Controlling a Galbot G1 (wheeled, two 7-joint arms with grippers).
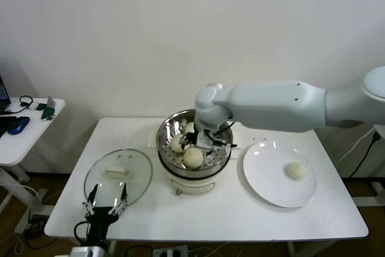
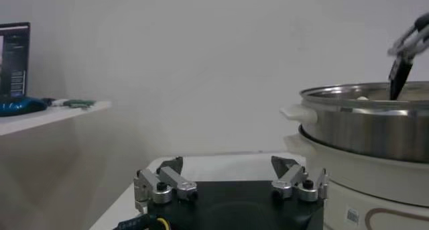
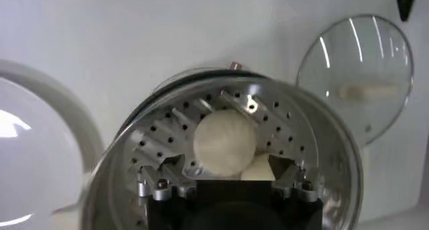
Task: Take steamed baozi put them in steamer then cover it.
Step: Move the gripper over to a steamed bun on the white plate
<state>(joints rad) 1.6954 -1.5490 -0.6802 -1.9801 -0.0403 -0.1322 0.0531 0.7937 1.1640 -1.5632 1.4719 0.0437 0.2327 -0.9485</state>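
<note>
The steamer [image 1: 163, 146] stands mid-table on its cream base and holds three steamed baozi, one of them near the front [image 1: 192, 159]. My right gripper [image 1: 203, 141] hangs open inside the basket. In the right wrist view its jaws [image 3: 226, 163] stand spread apart, and a baozi [image 3: 224, 141] lies free on the perforated bottom [image 3: 305, 134] just beyond the fingertips. One more baozi [image 1: 296, 171] lies on the white plate [image 1: 267, 182]. The glass cover [image 1: 117, 176] lies flat on the table at the left. My left gripper [image 1: 107, 200] waits open at the cover's near edge, holding nothing [image 2: 229, 167].
The white table [image 1: 240, 218] has bare surface along its front edge. A small side table [image 1: 24, 133] with a mouse and cables stands at the far left. A wall closes off the back. The steamer's side [image 2: 365, 124] rises close to the left gripper.
</note>
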